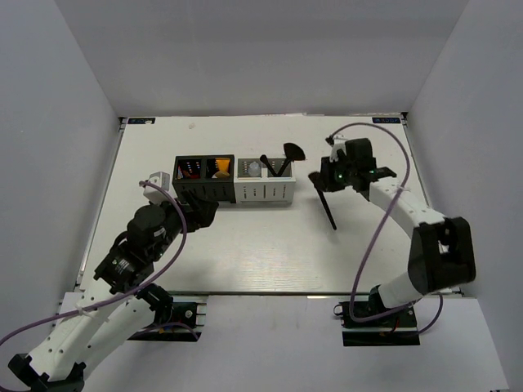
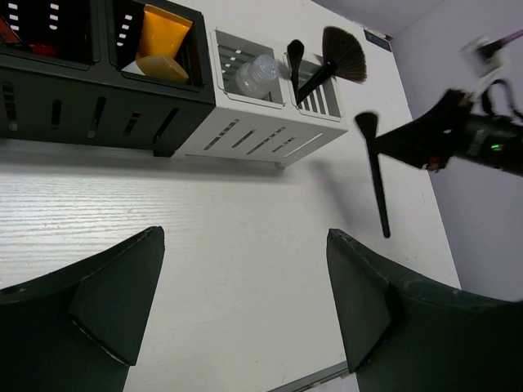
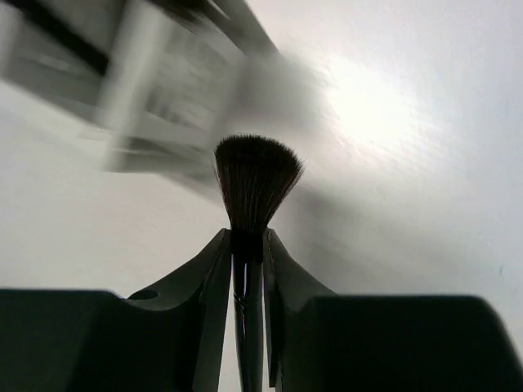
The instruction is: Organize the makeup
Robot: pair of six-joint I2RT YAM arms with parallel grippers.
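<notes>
My right gripper (image 1: 330, 174) (image 3: 248, 238) is shut on a black brush (image 1: 325, 200) (image 3: 254, 178) just below its bristles and holds it above the table, right of the white organizer (image 1: 264, 192). The brush also shows in the left wrist view (image 2: 377, 180). In the white organizer stand a clear bottle (image 2: 257, 72), a fan brush (image 2: 341, 52) and a thin black brush (image 2: 295, 59). The black organizer (image 1: 204, 181) holds the orange tube (image 2: 158, 45) and dark-red sticks (image 1: 189, 168). My left gripper (image 1: 203, 211) (image 2: 245, 235) is open and empty in front of the black organizer.
A small white piece (image 1: 158, 177) is fixed to my left gripper, left of the black organizer. Grey walls close in the table on three sides. The right wrist view's background is blurred.
</notes>
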